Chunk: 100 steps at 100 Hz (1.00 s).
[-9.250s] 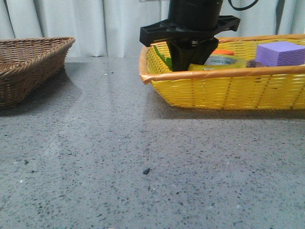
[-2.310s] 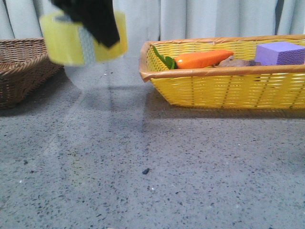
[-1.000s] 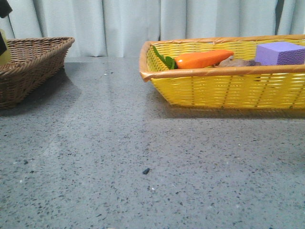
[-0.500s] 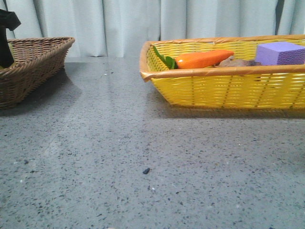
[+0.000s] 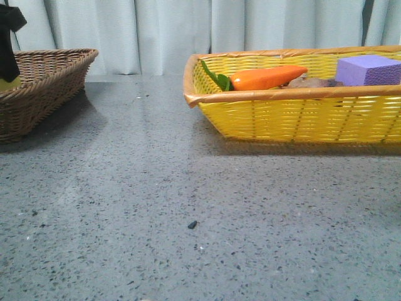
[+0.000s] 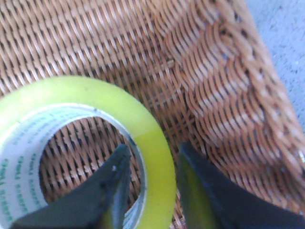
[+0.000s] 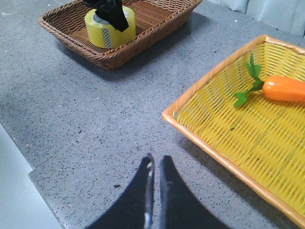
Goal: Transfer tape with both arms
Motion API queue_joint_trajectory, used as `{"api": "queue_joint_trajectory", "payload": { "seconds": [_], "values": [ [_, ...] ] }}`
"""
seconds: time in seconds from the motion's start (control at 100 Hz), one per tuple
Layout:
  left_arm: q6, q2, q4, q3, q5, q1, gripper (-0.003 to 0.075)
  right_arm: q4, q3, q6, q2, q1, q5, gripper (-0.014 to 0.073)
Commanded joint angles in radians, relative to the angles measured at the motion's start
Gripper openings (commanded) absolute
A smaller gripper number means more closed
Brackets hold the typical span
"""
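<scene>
The yellow tape roll (image 6: 159,143) rests in the brown wicker basket (image 6: 228,95). My left gripper (image 6: 151,157) straddles its wall, one finger inside the white core and one outside, with small gaps on both sides. The right wrist view shows the tape (image 7: 102,28) in the basket (image 7: 119,57) under the left gripper (image 7: 112,14). In the front view only a yellow sliver of tape (image 5: 6,83) shows beside the left gripper (image 5: 7,63) at the far left edge. My right gripper (image 7: 155,160) is shut and empty above the grey table.
A yellow wicker basket (image 5: 294,116) stands at the right with an orange carrot (image 5: 266,77) and a purple foam block (image 5: 369,70). It also shows in the right wrist view (image 7: 209,138) with the carrot (image 7: 283,88). The table's front edge lies near the right gripper.
The left gripper carried the tape leftward into the brown basket and lowered it. In the last half second it shifted slightly upward at the frame edge. The right arm has left the front view.
</scene>
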Motion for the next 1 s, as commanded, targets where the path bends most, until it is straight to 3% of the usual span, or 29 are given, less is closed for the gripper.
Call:
{"api": "queue_joint_trajectory", "payload": {
  "seconds": [0.0, 0.26, 0.56, 0.99],
  "values": [
    [-0.001, -0.068, -0.013, -0.045, -0.021, -0.001, 0.0231, -0.008, -0.027, -0.001, -0.005, -0.006, -0.065, -0.0066],
    [-0.001, -0.226, -0.031, -0.048, -0.050, -0.001, 0.0208, -0.060, -0.027, -0.001, -0.007, -0.006, -0.078, -0.0065],
    [-0.001, -0.501, -0.075, 0.044, -0.156, -0.001, -0.0022, -0.143, -0.016, 0.012, -0.007, -0.006, -0.132, -0.0065],
    [-0.001, -0.892, -0.103, 0.447, -0.417, -0.001, -0.0020, -0.236, 0.076, 0.060, -0.105, -0.006, -0.212, -0.0065]
  ]
}}
